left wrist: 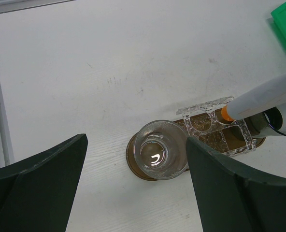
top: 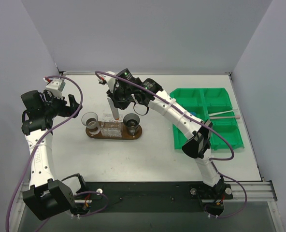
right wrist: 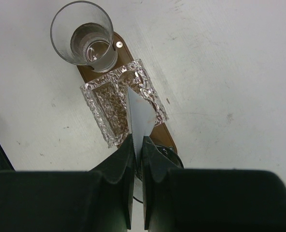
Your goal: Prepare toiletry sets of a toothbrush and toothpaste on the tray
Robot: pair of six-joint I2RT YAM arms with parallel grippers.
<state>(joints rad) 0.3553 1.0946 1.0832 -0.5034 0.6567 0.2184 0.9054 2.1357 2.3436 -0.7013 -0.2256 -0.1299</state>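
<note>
My right gripper (top: pixel 118 102) is shut on the toothpaste (top: pixel 115 112), a white tube held upright with its orange cap (left wrist: pixel 226 114) down. The cap hangs just above a clear holder (top: pixel 111 128) on the dark brown tray (top: pixel 138 135). In the right wrist view the tube (right wrist: pixel 140 116) is pinched between the fingers of the right gripper (right wrist: pixel 137 142), above the holder (right wrist: pixel 109 106). The pale toothbrush (top: pixel 225 114) lies across the green bin (top: pixel 181 137). My left gripper (top: pixel 65 104) is open and empty, raised to the left of the tray (left wrist: pixel 131 154).
Two clear cups (top: pixel 90 121) (top: pixel 131 121) stand on the tray's ends, on either side of the holder. The left cup (left wrist: pixel 161 150) sits below my left gripper (left wrist: pixel 135 145). The green sectioned bin stands at the right, near the table's right edge.
</note>
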